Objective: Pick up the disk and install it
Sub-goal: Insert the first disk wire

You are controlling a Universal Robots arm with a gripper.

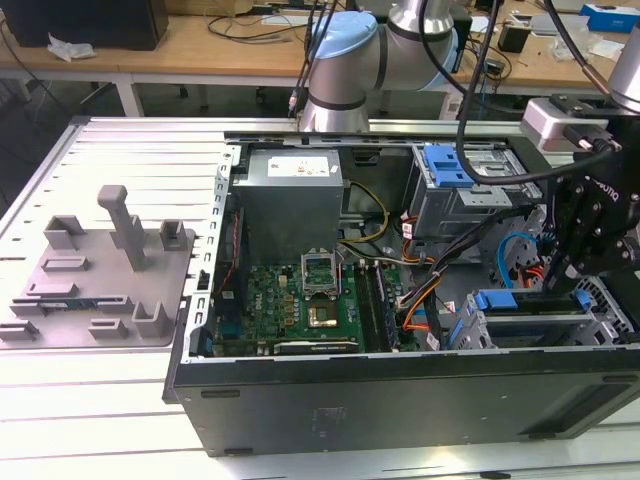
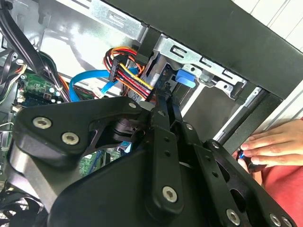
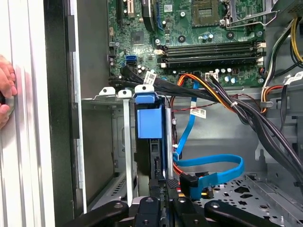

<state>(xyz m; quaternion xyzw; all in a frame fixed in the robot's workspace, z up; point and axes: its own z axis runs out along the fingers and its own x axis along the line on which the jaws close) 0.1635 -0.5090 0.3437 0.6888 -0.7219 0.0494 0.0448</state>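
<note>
Holding the disk (image 3: pixel 150 137) on edge, the narrow pincer (image 3: pixel 161 191) sets it in the metal cage (image 3: pixel 102 142), so it can slide straight.

The exterior view looks down at an angle from in front of an open computer case (image 1: pixel 400 390) lying on a slatted table (image 1: pixel 80 400), far enough back to take in the whole case and the robot arm (image 1: pixel 345 60) behind it. Both wrist views sit close, inside the case. The first wrist view faces the circuit board (image 3: pixel 208 28) and a blue drive bay (image 3: pixel 149 120). The second wrist view looks past the gripper (image 2: pixel 165 123) toward the case wall (image 2: pixel 222 42). All three views share the bay area.
</note>
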